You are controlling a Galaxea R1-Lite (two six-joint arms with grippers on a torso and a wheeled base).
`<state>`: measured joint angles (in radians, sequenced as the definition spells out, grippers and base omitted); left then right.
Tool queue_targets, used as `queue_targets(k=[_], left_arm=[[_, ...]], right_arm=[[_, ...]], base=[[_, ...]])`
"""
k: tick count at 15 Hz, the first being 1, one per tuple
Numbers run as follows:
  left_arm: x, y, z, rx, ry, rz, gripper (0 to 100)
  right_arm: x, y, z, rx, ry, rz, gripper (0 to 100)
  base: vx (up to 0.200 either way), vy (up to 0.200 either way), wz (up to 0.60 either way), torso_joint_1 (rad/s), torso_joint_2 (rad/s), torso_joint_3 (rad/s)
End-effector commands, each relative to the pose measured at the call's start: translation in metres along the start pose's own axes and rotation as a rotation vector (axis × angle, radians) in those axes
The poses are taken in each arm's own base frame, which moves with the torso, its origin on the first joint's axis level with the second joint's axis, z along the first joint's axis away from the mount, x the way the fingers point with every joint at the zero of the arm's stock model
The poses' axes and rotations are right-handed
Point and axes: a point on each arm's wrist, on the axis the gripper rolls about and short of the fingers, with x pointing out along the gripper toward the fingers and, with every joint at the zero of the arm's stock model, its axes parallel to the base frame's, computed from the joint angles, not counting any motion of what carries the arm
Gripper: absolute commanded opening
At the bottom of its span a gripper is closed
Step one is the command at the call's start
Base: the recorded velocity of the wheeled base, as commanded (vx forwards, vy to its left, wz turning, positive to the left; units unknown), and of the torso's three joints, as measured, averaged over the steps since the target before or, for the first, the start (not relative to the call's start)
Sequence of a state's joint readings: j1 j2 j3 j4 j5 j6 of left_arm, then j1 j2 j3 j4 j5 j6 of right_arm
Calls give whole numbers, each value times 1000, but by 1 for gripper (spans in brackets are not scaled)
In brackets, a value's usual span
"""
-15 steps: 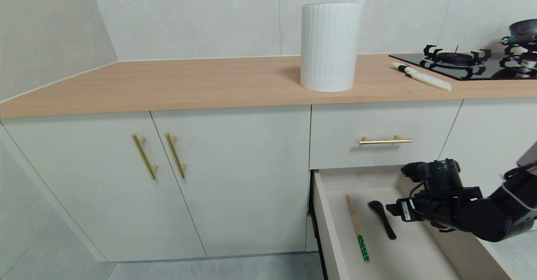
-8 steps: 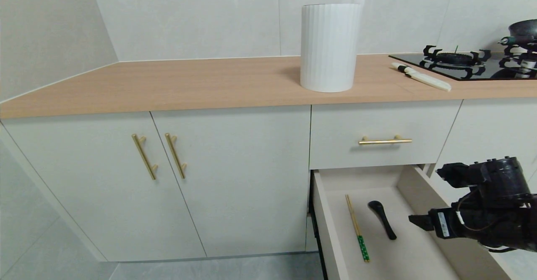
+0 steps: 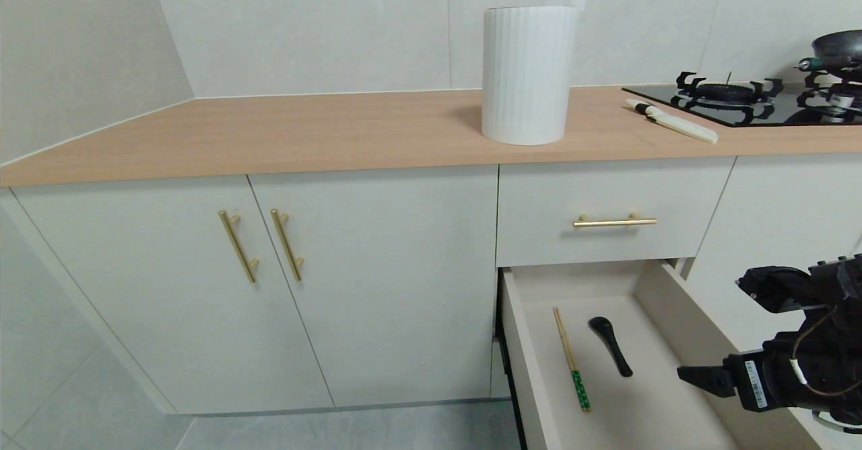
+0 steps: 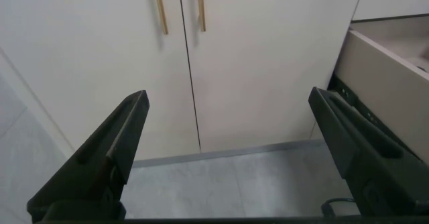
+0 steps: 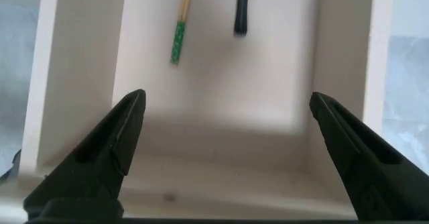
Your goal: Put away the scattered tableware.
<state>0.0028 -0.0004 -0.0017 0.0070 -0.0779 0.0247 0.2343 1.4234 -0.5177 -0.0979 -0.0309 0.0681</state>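
While the open drawer [image 3: 522,362] is standing pulled out beneath the closed drawer with the gold handle [image 3: 614,221], a pair of chopsticks [image 3: 571,364] with green ends is lying on its pale floor, running front to back close to the drawer's left wall. A black spoon [image 3: 611,345] is lying just beside them toward the drawer's middle, apart from them, with its bowl pointing to the drawer's back. The right gripper [image 3: 710,327] is hanging at the drawer's right side, above and near its right wall, with its two fingers [image 3: 768,287] spread wide and pinching nothing. From the right wrist, that gripper [image 5: 226,95] is looking down into the drawer [image 5: 80,83], with the chopsticks [image 5: 181,23] and the spoon [image 5: 241,13] lying farther off between its parted fingers. The left gripper [image 4: 228,94] is hanging low to the left of the drawer [image 4: 382,70], facing the double cabinet doors [image 4: 181,63], and its fingers are likewise spread apart and holding nothing. Up on the wooden countertop [image 3: 303,133] above the drawer, a white ribbed canister [image 3: 526,76] is standing upright, and a pale knife [image 3: 670,121] is lying flat to the right of it, just before the black gas hob [image 3: 741,100].
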Motion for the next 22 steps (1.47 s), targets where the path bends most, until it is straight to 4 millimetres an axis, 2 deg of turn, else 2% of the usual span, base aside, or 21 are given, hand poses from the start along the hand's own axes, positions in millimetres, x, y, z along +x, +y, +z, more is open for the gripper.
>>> queue_targets(k=[1, 7, 12, 17, 19, 22], left_arm=[[0, 0, 0, 0, 1, 0, 100], [0, 0, 0, -3, 1, 5, 100], [0, 0, 0, -5, 0, 11, 100], [0, 0, 0, -5, 0, 11, 100], [0, 0, 0, -5, 0, 11, 100], [0, 0, 0, -5, 0, 11, 100]], right_arm=[[-3, 4, -1, -15, -4, 13, 100], [0, 11, -8, -48, 31, 38, 100], [14, 12, -13, -51, 97, 36, 100], [17, 14, -16, -61, 125, 44, 100], [17, 17, -19, -79, 202, 37, 100], [28, 19, -19, -80, 250, 15, 100]], base=[[-200, 0, 0, -2, -2, 2], [-200, 0, 0, -2, 3, 3], [0, 0, 0, 0, 0, 0], [0, 0, 0, 0, 0, 0], [0, 0, 0, 0, 0, 0], [0, 0, 0, 0, 0, 0]])
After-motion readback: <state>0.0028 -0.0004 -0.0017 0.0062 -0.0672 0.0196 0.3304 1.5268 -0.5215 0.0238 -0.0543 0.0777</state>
